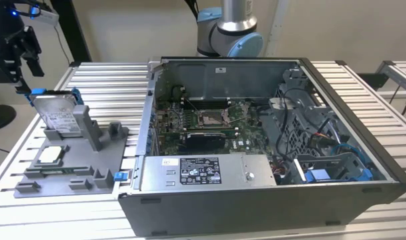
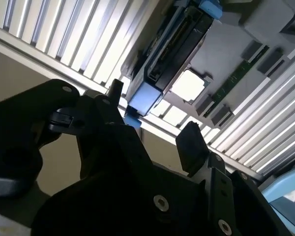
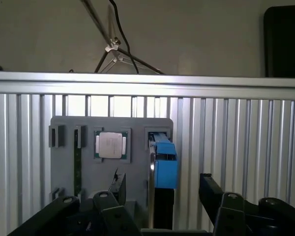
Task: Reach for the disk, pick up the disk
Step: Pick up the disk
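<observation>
Gripper (image 3: 162, 187) hangs released, jaws spread, just above the flat silver-grey, blue-railed disk (image 1: 59, 116) standing upright in a grey plastic holder (image 1: 69, 165). Reach judged nearly complete; grasp and lift outstanding.

On the bench (image 1: 102, 80), a computer case (image 1: 256, 210) lies open-topped toward the exterior view's right. A holder (image 1: 89, 162) sits just beside it on the exterior view's left. The disk (image 1: 59, 117) stands on edge in a slot at the holder's far end, and a chip (image 1: 51, 154) lies flat in a recess nearer the camera. The gripper (image 1: 27, 75) hangs above the disk, apart from it, fingers (image 3: 210, 189) spread.
</observation>
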Robot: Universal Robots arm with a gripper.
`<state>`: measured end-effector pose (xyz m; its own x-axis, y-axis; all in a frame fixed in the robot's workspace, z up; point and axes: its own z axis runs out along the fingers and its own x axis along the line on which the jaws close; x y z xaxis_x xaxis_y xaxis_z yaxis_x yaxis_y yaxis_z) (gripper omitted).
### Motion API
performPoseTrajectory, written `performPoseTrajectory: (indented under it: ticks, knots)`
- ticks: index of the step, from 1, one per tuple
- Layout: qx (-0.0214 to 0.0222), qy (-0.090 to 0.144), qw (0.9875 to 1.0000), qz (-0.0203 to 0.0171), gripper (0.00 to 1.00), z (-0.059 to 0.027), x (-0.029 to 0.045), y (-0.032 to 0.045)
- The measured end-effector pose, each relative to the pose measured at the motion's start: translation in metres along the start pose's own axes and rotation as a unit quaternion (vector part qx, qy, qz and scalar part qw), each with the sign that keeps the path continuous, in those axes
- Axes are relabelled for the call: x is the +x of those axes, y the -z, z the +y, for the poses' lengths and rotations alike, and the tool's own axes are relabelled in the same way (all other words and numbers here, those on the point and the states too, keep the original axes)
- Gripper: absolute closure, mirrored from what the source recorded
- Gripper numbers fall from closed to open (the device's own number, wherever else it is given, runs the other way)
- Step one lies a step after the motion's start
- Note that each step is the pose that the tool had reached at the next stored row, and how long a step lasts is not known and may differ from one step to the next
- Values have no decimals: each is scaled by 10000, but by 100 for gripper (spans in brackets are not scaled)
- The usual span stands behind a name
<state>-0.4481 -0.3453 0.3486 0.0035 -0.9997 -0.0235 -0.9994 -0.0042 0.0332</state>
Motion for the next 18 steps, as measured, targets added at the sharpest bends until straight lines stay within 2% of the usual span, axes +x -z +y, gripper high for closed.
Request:
performPoseTrajectory:
  ticks: [2,18]
  knots:
    - [1,0,10000,-1,0,0,-3,-17]
    - [0,0,10000,-2,0,-13,-39,-308]
